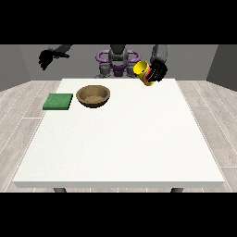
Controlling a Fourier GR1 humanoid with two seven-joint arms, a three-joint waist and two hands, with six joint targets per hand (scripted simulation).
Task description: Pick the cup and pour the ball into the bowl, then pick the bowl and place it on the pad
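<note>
One yellow cup (pixel 142 71). One brown bowl (pixel 93 96). One green pad (pixel 58 101). One white counter (pixel 120 143). Two black hands: one at view's left (pixel 46 59), one at view's right (pixel 158 71). Ball not visible.

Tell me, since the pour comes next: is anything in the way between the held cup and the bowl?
Nothing visible. The hand at the view's right holds the yellow cup tilted in the air over the table's far edge. The brown bowl stands to the view's left of it, with only bare tabletop between. The green pad lies beyond the bowl.
</note>
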